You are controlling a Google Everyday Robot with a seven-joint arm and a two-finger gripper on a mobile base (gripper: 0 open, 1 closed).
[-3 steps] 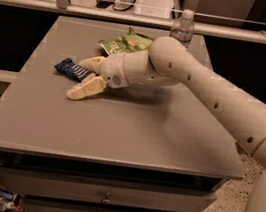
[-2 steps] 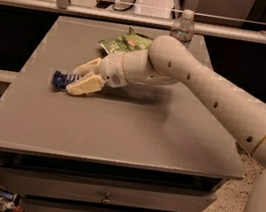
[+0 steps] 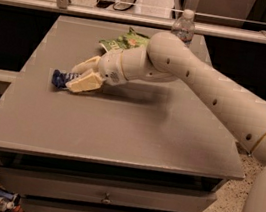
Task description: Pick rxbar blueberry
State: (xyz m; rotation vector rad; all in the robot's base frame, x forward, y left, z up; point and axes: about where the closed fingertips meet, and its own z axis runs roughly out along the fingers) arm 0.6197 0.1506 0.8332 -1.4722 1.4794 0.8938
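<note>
The rxbar blueberry (image 3: pixel 58 78) is a small dark-blue wrapper on the left part of the grey table (image 3: pixel 132 138). My gripper (image 3: pixel 73 76) reaches in from the right and is shut on the bar's right end. The bar's left end sticks out past the cream fingertips (image 3: pixel 82 85). The bar is at or just above the table top; I cannot tell which.
A green crinkled chip bag (image 3: pixel 126 40) lies just behind my wrist. A clear water bottle (image 3: pixel 184 28) stands at the table's back edge. My arm crosses the table's right half. A railing runs behind the table, and drawers sit below its front edge.
The fingers were spread beside the bar a second ago and have closed on it. Gripper and bar have shifted slightly left.
</note>
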